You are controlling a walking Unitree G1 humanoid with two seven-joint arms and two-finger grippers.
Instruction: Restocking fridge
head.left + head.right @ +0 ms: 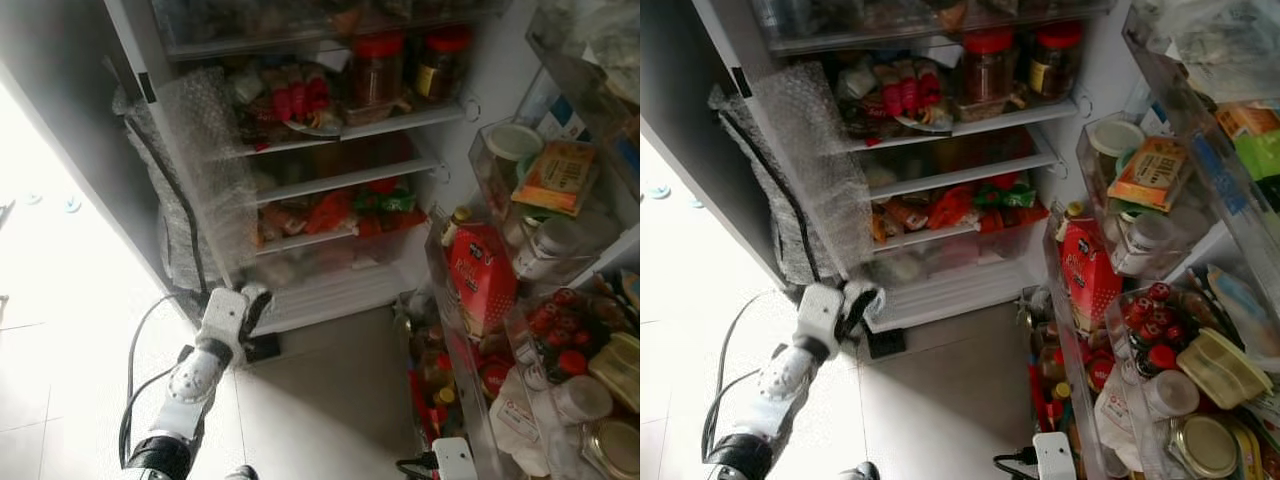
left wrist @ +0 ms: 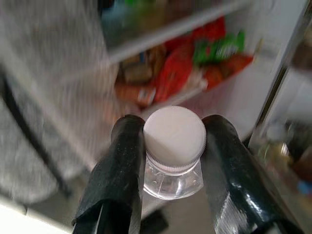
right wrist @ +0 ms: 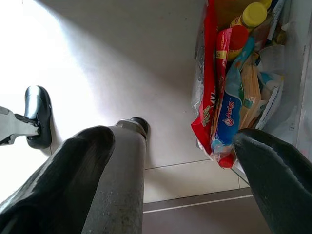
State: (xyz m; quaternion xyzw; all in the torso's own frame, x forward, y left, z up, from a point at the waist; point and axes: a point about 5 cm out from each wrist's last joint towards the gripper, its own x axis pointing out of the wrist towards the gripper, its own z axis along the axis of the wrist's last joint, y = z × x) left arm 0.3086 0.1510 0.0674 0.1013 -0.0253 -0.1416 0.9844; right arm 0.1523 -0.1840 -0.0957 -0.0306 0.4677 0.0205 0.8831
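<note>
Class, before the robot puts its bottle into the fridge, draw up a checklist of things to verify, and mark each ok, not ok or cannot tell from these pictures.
1. Bottle held in the left pincer: ok, a black finger sits on each side just under the white cap.
2. Fridge open: ok, shelves and door racks are exposed.
3. Free shelf space: cannot tell, the visible shelves look crowded with jars and packets.
4. Bubble wrap away from the path: not ok, it hangs over the shelves' left side.
5. Right pincer free: ok, open above the floor, holding nothing.
</note>
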